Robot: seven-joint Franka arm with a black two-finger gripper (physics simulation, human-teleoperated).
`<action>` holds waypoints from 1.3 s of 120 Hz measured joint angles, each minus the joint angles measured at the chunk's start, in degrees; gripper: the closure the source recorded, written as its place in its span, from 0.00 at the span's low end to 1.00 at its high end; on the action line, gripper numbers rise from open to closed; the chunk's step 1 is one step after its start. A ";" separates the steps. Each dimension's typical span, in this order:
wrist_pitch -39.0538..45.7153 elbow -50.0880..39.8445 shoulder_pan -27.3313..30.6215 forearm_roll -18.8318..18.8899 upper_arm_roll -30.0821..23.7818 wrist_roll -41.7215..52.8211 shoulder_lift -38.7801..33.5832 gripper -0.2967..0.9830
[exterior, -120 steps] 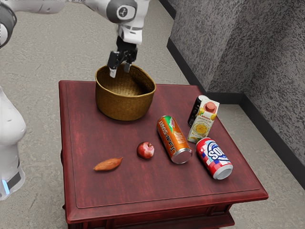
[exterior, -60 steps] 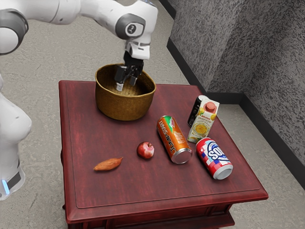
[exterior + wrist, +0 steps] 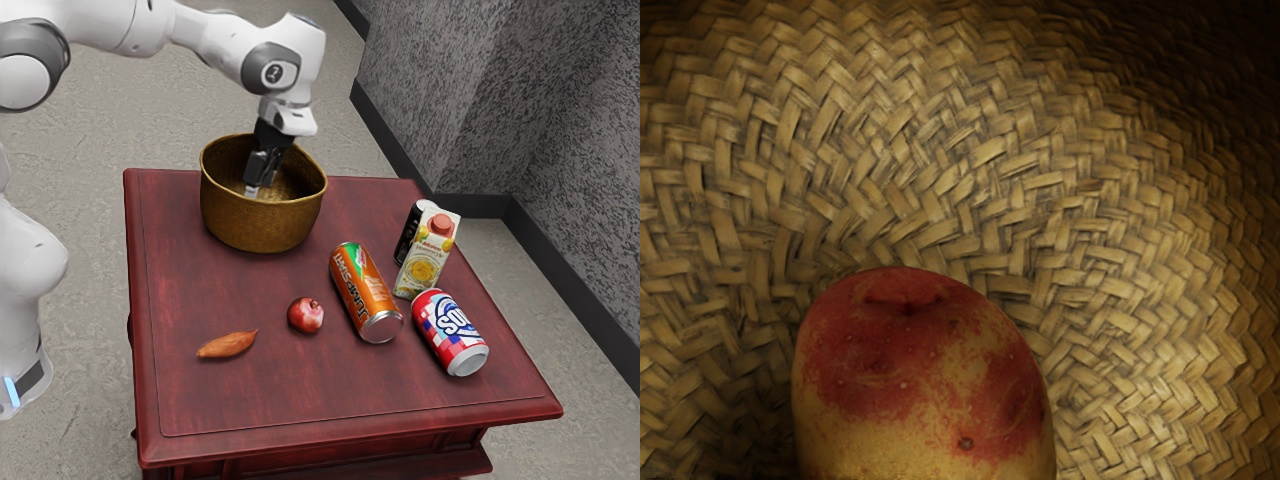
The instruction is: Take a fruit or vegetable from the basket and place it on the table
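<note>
Potato (image 3: 925,385) lies in the basket (image 3: 260,226), beneath the fingers (image 3: 251,191) — whether these stand apart or clamped cannot be told. Judged firm, moderately heavy, somewhat slippery — best gripped across its rounded middle.

Exterior cam: high, beside the arm (image 3: 205,32), set well back, angled down across the bench (image 3: 200,400). Wrist cam: close in, facing down into the woven basket (image 3: 262,225). Overlap: basket interior.
</note>
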 joint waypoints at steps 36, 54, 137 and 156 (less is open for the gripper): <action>2.64 -2.30 0.10 -0.07 -0.18 -4.60 0.86 0.23; 4.15 -2.81 0.10 -0.02 -0.27 -6.37 1.49 0.23; 10.09 -6.80 0.08 0.23 -1.69 -11.07 2.02 0.25; 11.37 -7.00 0.08 0.34 -1.92 -11.90 2.45 0.32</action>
